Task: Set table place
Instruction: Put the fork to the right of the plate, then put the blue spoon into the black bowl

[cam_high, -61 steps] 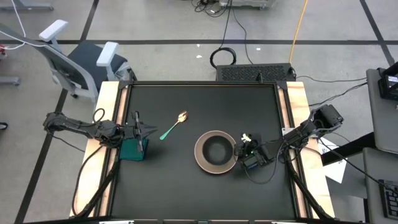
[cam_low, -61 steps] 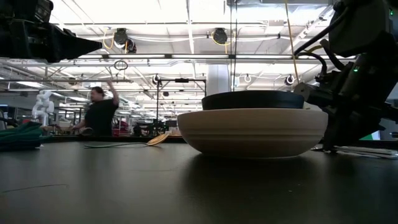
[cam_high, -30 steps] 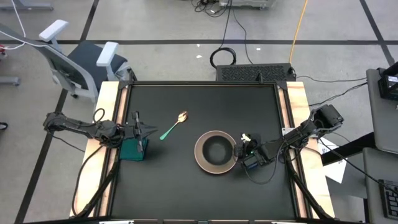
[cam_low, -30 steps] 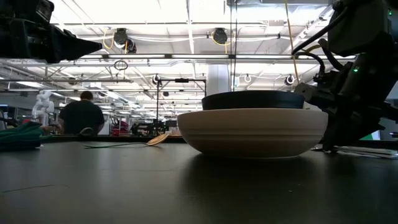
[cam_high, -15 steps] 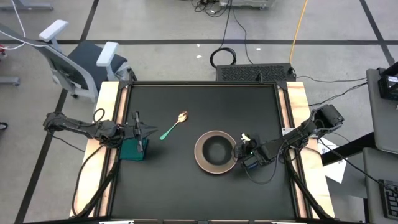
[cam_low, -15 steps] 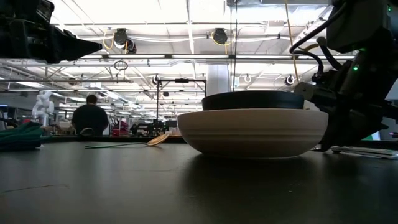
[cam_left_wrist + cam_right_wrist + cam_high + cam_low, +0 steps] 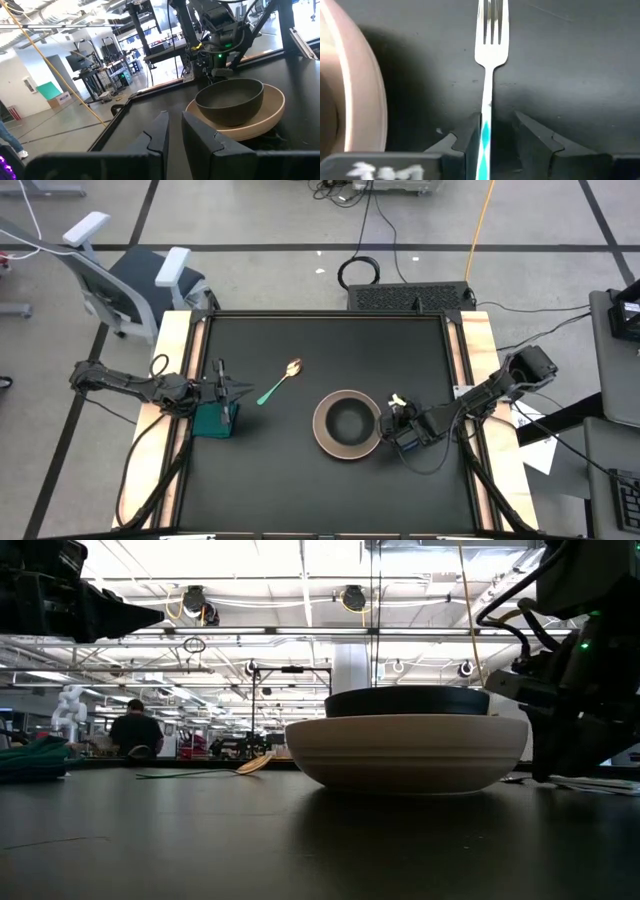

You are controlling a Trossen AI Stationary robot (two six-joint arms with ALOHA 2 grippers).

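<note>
The pinkish-beige plate [image 7: 347, 423] lies right of the table's middle with the black bowl [image 7: 348, 421] in it; both also show in the low view [image 7: 405, 752]. The green-handled spoon [image 7: 279, 383] lies left of them. The silver fork [image 7: 491, 30] lies flat on the table just right of the plate. Its handle runs back between the fingers of my open right gripper [image 7: 497, 132], which sits low at the plate's right side [image 7: 397, 420]. My left gripper [image 7: 236, 388] waits near the table's left edge, its fingers [image 7: 172, 132] a narrow gap apart and empty. My right gripper has its fingers pointing steeply down at the table, over the fork's handle. The fork's handle [image 7: 485, 122] lies on the table close against the inner side of one finger [image 7: 470, 131], well apart from the other. I cannot tell whether that finger touches it.
A teal cloth [image 7: 214, 420] lies under the left arm near the table's left edge. Pale wooden strips [image 7: 478, 380] run along both short sides. A person [image 7: 134, 730] stands far off in the room behind the table.
My right gripper has drawn back a little toward the table's right edge, away from the plate. The plate, bowl and spoon have stayed where they were.
</note>
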